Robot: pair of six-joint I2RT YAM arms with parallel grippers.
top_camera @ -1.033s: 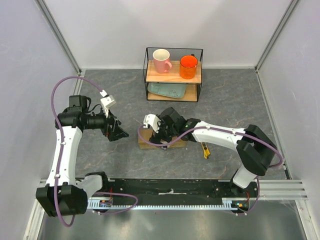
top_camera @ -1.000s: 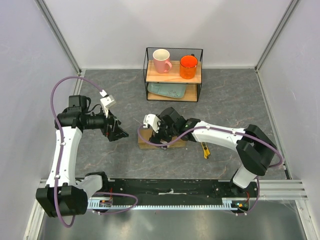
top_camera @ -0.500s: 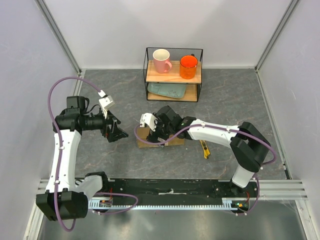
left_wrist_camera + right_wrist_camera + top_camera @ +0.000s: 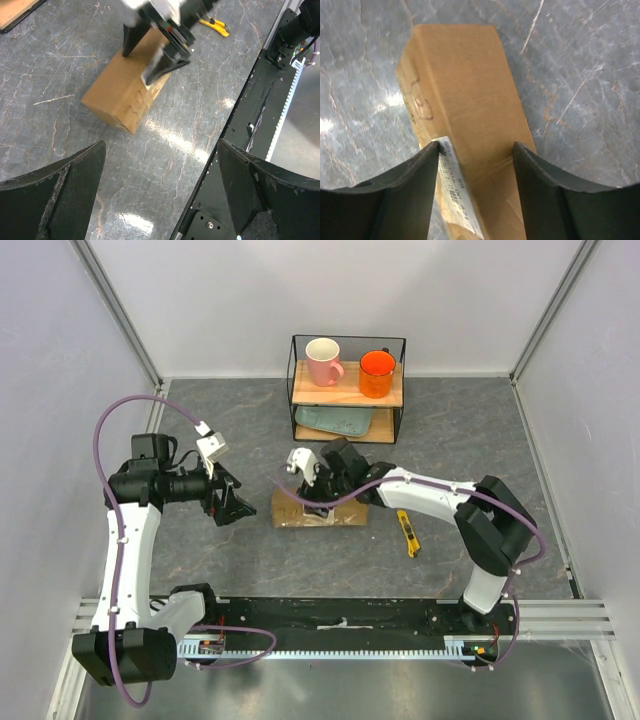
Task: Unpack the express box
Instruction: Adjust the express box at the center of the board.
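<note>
The express box, a brown cardboard parcel with a white label on one side, lies on the grey table at mid-scene. It also shows in the left wrist view and fills the right wrist view. My right gripper comes down over the box's left part. Its fingers straddle the box's two long sides, one by the label, but this gripper is still closing on the box. My left gripper hovers wide open to the left of the box, with only bare table between its fingers.
A yellow utility knife lies just right of the box. At the back stands a wire shelf with a pink mug, an orange mug and a teal tray below. A black rail runs along the near edge.
My right gripper has narrowed towards the box's sides and shifted a little back and left, and the box has moved with it. My left arm has stayed in place, still open.
</note>
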